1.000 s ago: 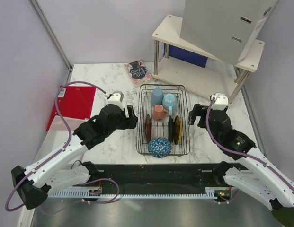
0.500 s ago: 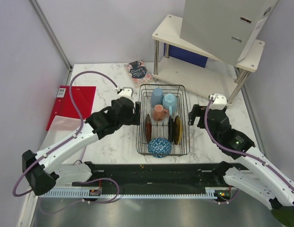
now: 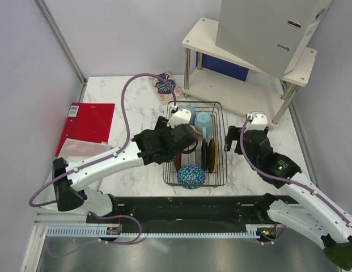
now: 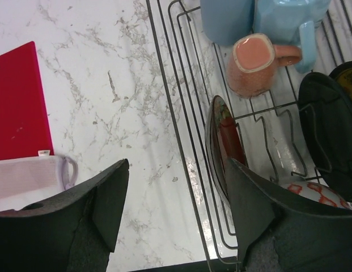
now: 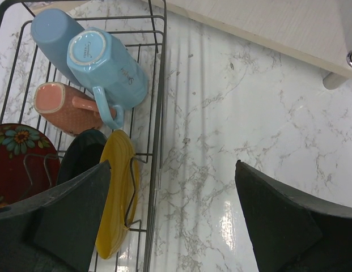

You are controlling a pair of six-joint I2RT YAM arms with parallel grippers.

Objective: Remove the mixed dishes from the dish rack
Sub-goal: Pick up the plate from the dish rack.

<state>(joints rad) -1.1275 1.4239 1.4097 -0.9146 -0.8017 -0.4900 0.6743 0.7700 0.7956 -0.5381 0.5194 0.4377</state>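
Lab bench w/ bare partition walls [image 3: 28, 68] (marble-look tabletop [image 3: 144, 110]).

White marble tabletop [image 5: 249, 130] with grey veins. Black wire rack [image 3: 218, 175]. Two light-blue cups [image 5: 107, 62], a salmon-pink mug [image 5: 65, 107]. The dark red plate [image 5: 17, 153] has painted flowers in blue, yellow and green; beside it the black plate [image 5: 79, 150] and the yellow plate [image 5: 122, 187]. Blue-and-white patterned bowl [image 3: 191, 175]. Bright red folder [image 3: 88, 122].
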